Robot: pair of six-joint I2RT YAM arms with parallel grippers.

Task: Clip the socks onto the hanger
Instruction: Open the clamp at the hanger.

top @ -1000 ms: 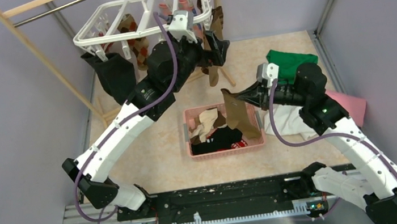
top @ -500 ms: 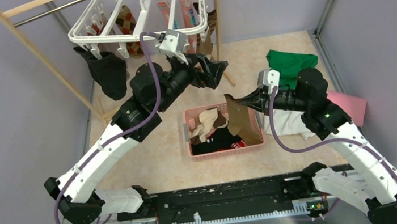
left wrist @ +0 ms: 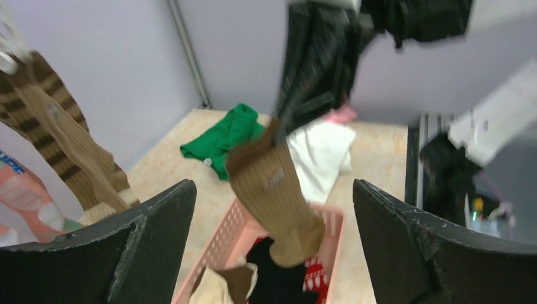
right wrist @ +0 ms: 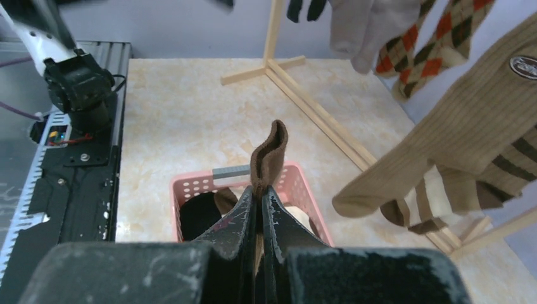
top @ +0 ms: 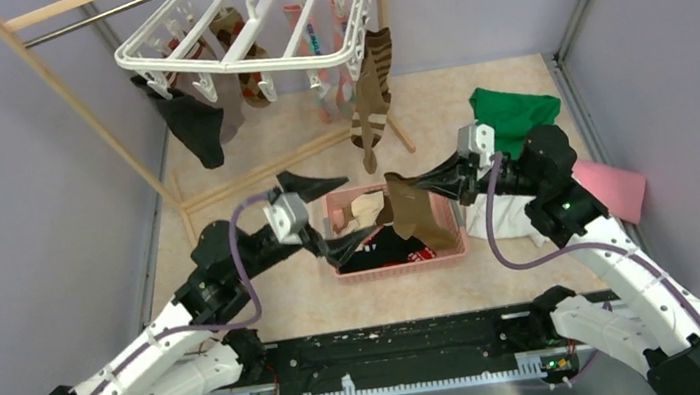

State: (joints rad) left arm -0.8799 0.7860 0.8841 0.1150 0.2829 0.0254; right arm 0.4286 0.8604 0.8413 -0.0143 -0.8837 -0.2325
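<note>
Beige marbled floor (top: 418, 295) and plain lilac walls close the space, seen from above. On a wooden rack (top: 77, 95) hangs the white plastic grid hanger (top: 246, 41), and socks (top: 369, 94) are clipped under it: one black, one striped, others patterned. My right gripper (top: 403, 189) is pressed together on a soft brown sock (top: 421, 217), which hangs over a pink perforated basket (top: 400, 265) with more socks inside. My left gripper (top: 330, 215) stands wide apart and holds nothing, near this sock on its left side. A green cloth (top: 512, 112) lies crumpled at the right.

From my left wrist, the brown sock looks ribbed. It hangs between my two black fingers (left wrist: 152, 247) but apart from both, above the basket.

From my right wrist, both fingers meet on the folded cuff. Behind, a ribbed tan sock (right wrist: 468, 120) and an argyle sock (right wrist: 456, 35) hang down.
</note>
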